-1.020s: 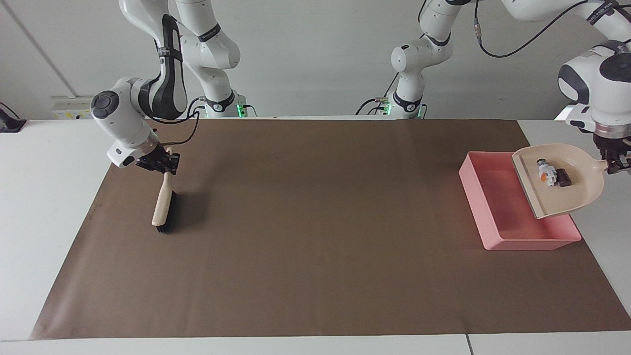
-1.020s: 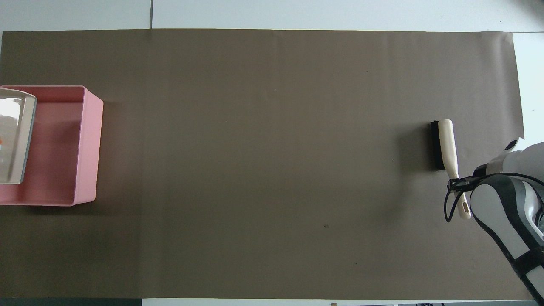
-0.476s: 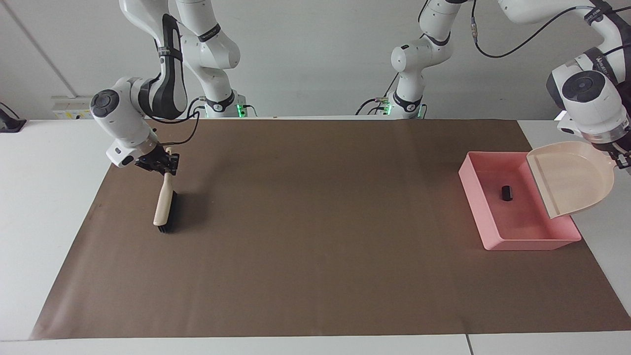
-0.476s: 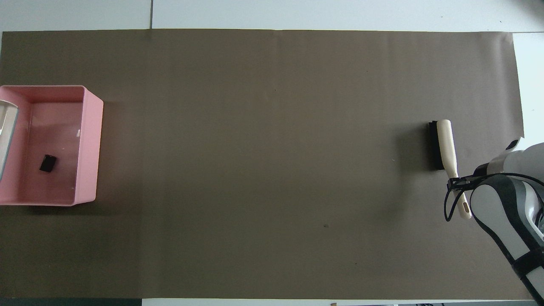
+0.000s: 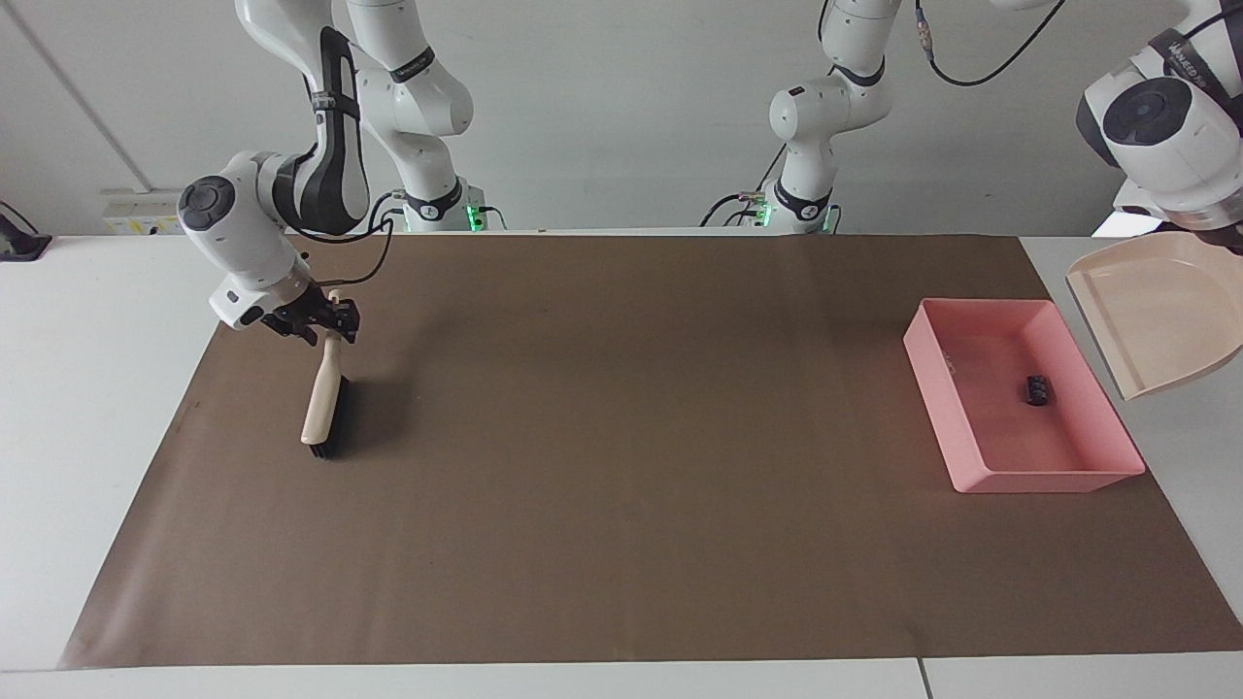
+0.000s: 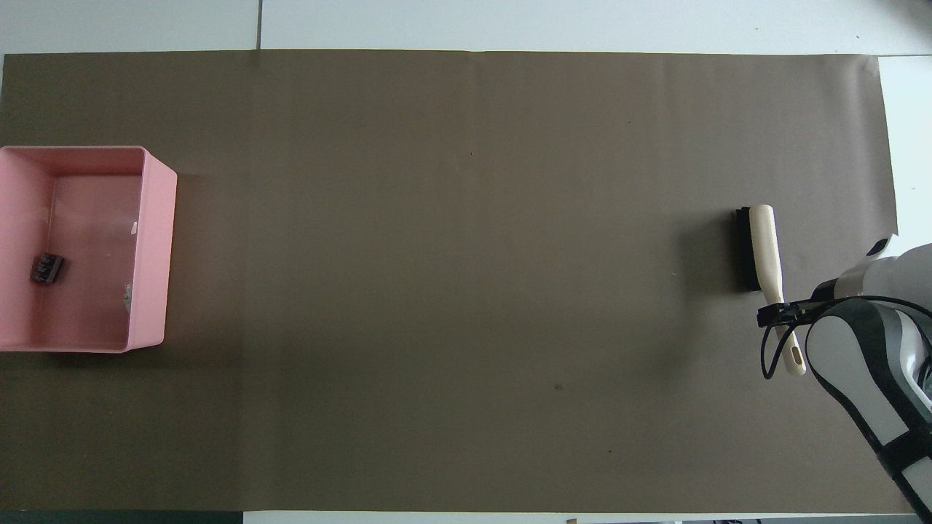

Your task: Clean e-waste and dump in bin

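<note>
The pink bin (image 5: 981,478) (image 6: 154,247) stands at the left arm's end of the brown paper. The black block (image 5: 1037,390) (image 6: 46,268) lies inside it. A small pale bit (image 6: 127,294) lies against the bin's inner wall toward the table's middle in the overhead view; that wall hides it in the facing view. My left gripper (image 5: 1231,236) is at the picture's edge, shut on the handle of the beige dustpan (image 5: 1156,311), which hangs empty and tilted in the air beside the bin. My right gripper (image 5: 325,325) (image 6: 783,314) is opening around the brush (image 5: 323,413) (image 6: 761,247), whose bristles rest on the paper.
Brown paper (image 5: 621,466) covers most of the white table (image 5: 87,388). A wall socket strip (image 5: 136,214) sits by the right arm's end. Black cables hang from both arms.
The dustpan tipped over the bin, both bits left it, and it then rose and swung off the bin toward the table's end. The black block slid across the bin floor. The right arm barely moved.
</note>
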